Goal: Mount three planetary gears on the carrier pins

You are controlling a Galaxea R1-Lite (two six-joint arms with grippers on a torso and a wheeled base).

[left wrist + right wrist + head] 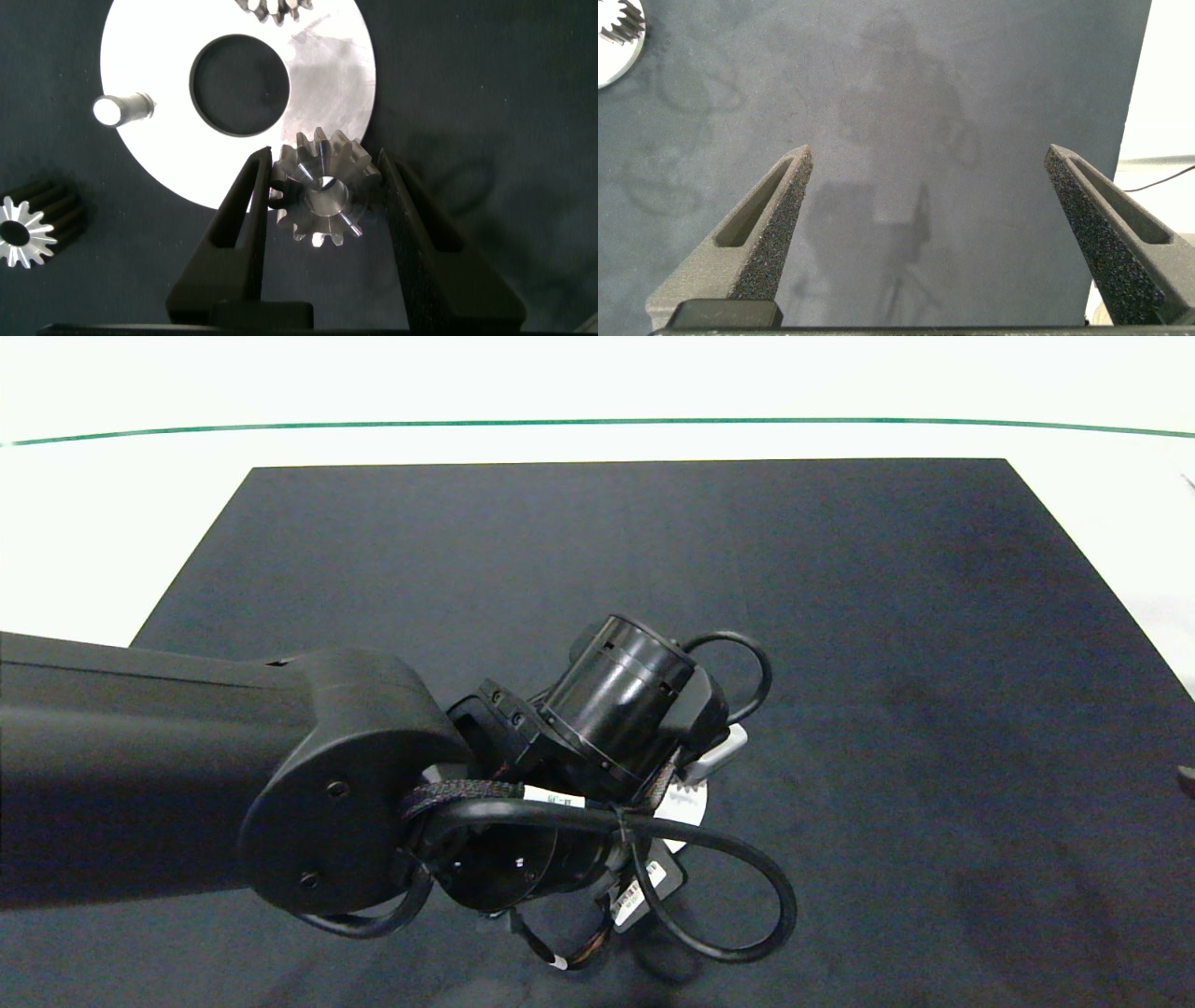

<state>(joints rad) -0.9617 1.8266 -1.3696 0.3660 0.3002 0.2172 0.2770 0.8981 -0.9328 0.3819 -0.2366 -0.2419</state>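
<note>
While the left arm [233, 775] blocks the head view, only a sliver of white disc [689, 803] peeks out on the dark mat [840, 616].
Left wrist: left gripper [322, 191] clamps a gear [322, 187] at the disc's edge; one gear [271, 9] sits on the disc, another [33, 229] on the mat beside it, one pin [121, 108] bare. Right wrist: right gripper [924, 187] spread wide, empty, above the mat.
</note>
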